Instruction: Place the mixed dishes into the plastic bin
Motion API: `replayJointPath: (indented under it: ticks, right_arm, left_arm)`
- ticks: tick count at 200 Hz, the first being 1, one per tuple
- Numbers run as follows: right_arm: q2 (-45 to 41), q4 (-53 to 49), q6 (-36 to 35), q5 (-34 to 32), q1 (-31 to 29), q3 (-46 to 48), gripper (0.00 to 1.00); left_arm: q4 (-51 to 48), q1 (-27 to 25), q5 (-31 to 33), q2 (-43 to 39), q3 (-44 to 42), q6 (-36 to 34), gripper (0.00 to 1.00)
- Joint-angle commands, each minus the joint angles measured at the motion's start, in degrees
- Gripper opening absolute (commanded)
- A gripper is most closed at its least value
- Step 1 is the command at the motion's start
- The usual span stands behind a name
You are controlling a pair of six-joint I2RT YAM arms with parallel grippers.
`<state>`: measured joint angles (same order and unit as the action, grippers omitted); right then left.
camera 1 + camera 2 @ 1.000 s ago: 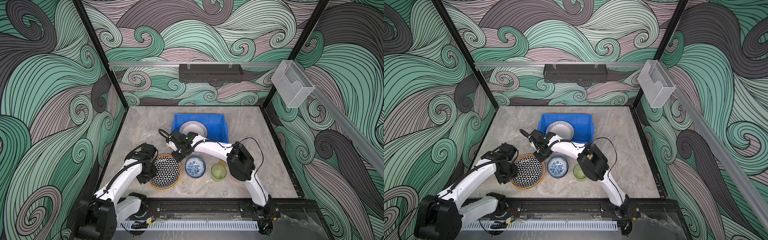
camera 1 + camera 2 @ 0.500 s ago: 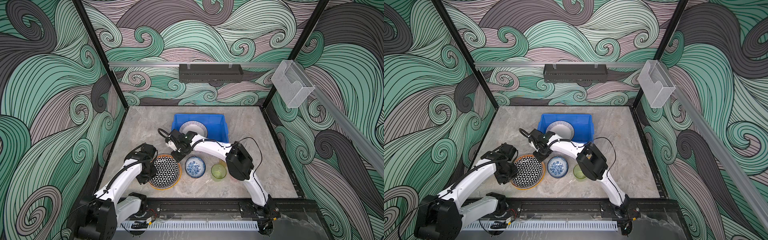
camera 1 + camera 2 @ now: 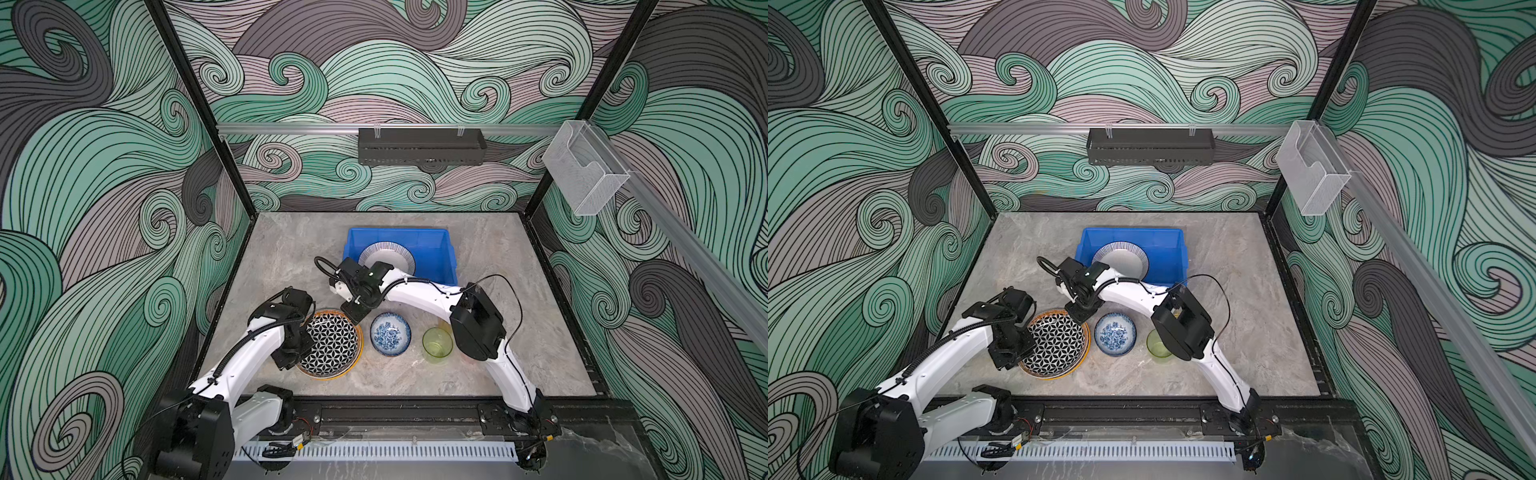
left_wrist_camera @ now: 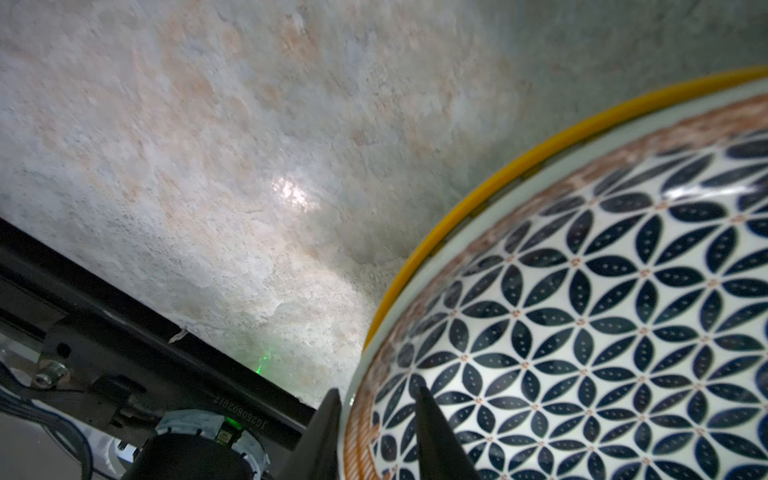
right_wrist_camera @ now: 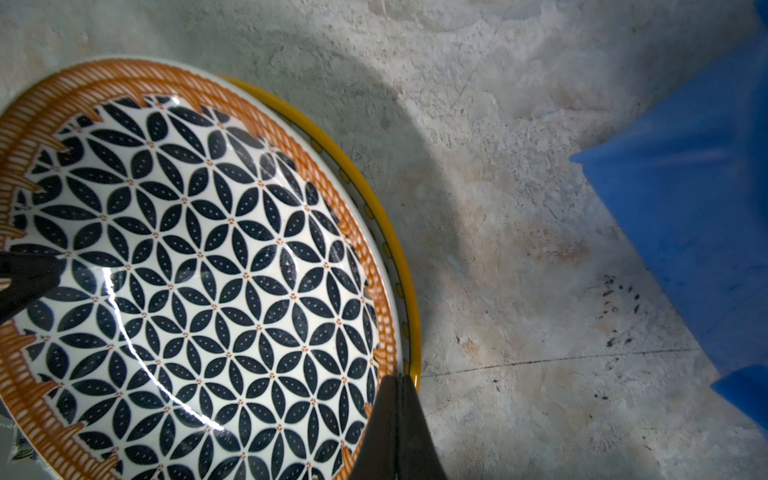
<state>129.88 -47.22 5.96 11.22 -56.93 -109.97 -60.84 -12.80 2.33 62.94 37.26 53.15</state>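
Lower centre in both top views, the star-patterned plate [image 3: 334, 347] sits on a yellow-rimmed plate [image 5: 409, 291] on the worktop [image 3: 291, 257], below the blue bin [image 3: 436, 249]. The left gripper [image 4: 374, 401] has its jaws astride the upper plate's rim; pinching or not, I cannot tell. The right gripper [image 5: 397, 386] has its jaws clenched empty at the opposite rim.

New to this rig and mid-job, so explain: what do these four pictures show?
Two white robot arms work on a grey table. Both top views look down on everything; each wrist view rides one arm. A striped plate lies in the blue bin. On the table: a star-patterned plate stacked on a yellow-rimmed plate, a blue-floral bowl, a green cup. The left gripper straddles the star-patterned plate's rim; whether it pinches, I cannot tell. The right gripper is shut, its tip at the stack's edge.
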Motion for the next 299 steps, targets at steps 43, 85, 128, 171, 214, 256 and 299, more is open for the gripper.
replayJointPath:
  ticks: [43, 85, 128, 171, 214, 256, 299]
  right_arm:
    - [5.3, -4.1, -1.0, 5.6, -3.3, 1.9, 0.04]
    - [5.7, -4.5, -0.9, 5.7, -3.4, 1.5, 0.04]
    - [6.0, -4.8, -1.0, 5.6, -3.4, 1.3, 0.04]
    - [6.5, -4.9, -1.0, 6.0, -3.6, 1.0, 0.04]
    - [6.3, -4.8, -1.0, 5.7, -3.6, 1.0, 0.05]
    - [6.2, -4.9, -0.9, 5.6, -3.5, 1.1, 0.05]
    - [5.8, -5.0, -0.9, 4.8, -3.6, 1.0, 0.07]
  left_arm:
    - [4.6, 0.5, -3.4, -0.4, -1.8, 1.8, 0.34]
    - [5.2, 0.5, -4.4, -0.6, -3.0, 2.4, 0.35]
    - [5.3, 0.5, -4.0, -1.3, -3.1, 2.7, 0.35]
    - [5.2, 0.5, -3.5, -1.5, -2.5, 2.9, 0.29]
    - [3.6, 0.5, -2.2, -3.2, -1.3, 2.9, 0.2]
    - [2.8, 0.5, -1.9, -4.6, -0.9, 2.9, 0.08]
    - [1.9, 0.5, -1.8, -5.6, 0.0, 2.9, 0.0]
